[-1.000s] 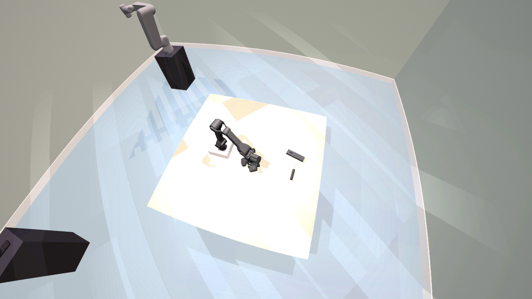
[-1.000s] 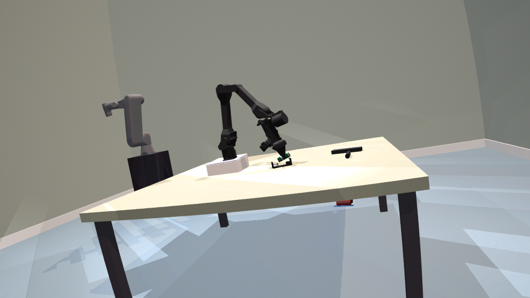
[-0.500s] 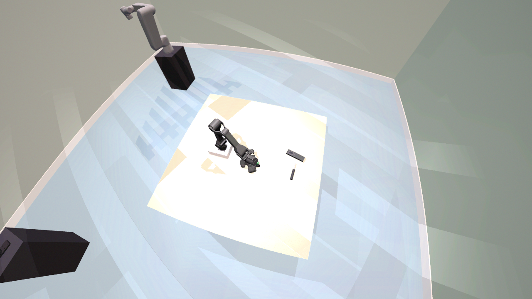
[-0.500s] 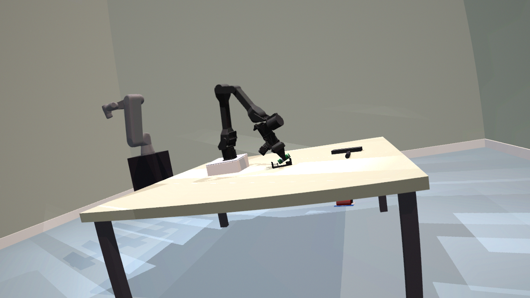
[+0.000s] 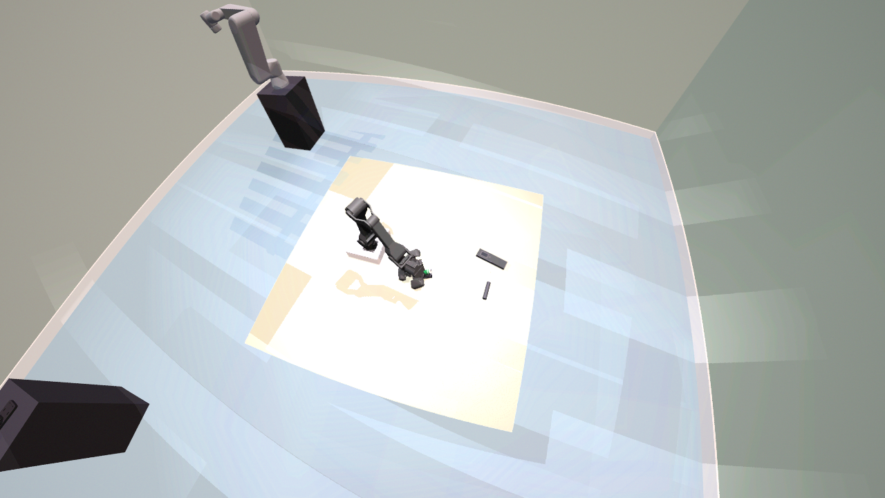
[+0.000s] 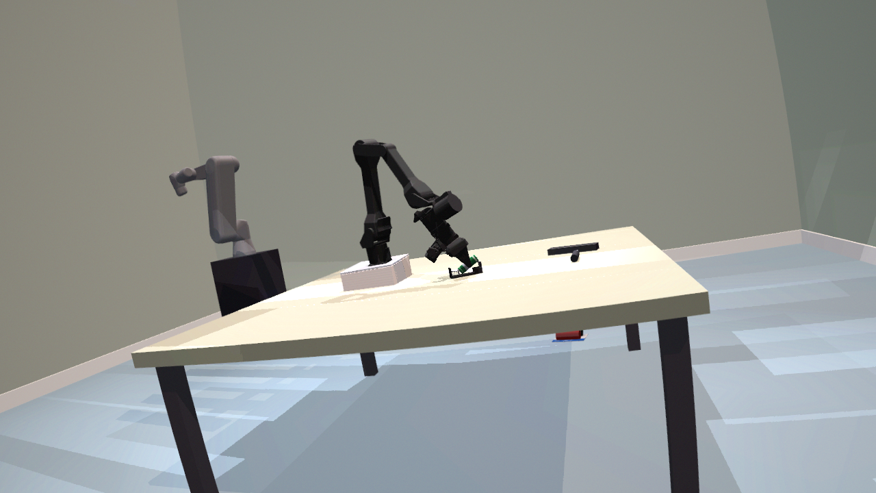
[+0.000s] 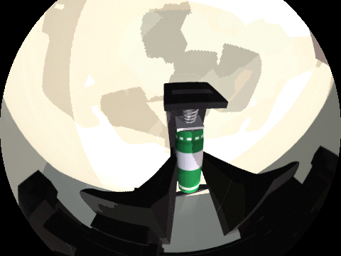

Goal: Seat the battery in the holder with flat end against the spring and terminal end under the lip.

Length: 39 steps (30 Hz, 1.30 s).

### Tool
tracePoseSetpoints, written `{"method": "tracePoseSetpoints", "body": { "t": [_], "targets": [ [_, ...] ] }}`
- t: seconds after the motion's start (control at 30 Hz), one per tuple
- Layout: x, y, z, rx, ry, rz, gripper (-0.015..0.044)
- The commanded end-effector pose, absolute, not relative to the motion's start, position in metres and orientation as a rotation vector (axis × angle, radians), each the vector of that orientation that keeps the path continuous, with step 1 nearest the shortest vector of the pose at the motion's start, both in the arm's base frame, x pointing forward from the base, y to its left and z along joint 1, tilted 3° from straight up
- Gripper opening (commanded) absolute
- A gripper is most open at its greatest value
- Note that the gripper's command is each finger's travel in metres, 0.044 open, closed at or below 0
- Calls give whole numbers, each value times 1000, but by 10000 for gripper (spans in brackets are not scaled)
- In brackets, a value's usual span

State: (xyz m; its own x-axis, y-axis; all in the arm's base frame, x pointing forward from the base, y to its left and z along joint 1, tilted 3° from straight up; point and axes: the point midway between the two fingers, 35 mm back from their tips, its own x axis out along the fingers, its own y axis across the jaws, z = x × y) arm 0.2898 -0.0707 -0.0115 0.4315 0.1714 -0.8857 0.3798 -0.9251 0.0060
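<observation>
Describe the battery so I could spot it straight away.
Find the black arm's gripper low over the pale table. Pinched between its fingers is the battery, a short cylinder tilted over the small black holder. Only it has green and white bands; everything nearby is black.

The top view looks steeply down from afar on the whole table [image 5: 371,346]. The exterior view faces it low, from one side. The wrist view peers closely along the gripper [image 7: 190,180]; all share the holder [image 6: 465,270].

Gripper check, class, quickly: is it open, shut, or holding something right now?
Gripper: shut on the green-and-white battery, which is tilted with its far end in the holder near the spring.
</observation>
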Motion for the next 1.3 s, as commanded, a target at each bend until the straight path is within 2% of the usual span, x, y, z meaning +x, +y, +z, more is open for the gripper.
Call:
{"method": "tracePoseSetpoints", "body": {
  "t": [0.0, 0.5, 1.27],
  "targets": [
    [286, -72, -12, 2481, 491, -1484, 77],
    [273, -78, -13, 2484, 503, -1485, 77],
    [280, -76, -18, 2368, 497, -1655, 77]
  ]
}}
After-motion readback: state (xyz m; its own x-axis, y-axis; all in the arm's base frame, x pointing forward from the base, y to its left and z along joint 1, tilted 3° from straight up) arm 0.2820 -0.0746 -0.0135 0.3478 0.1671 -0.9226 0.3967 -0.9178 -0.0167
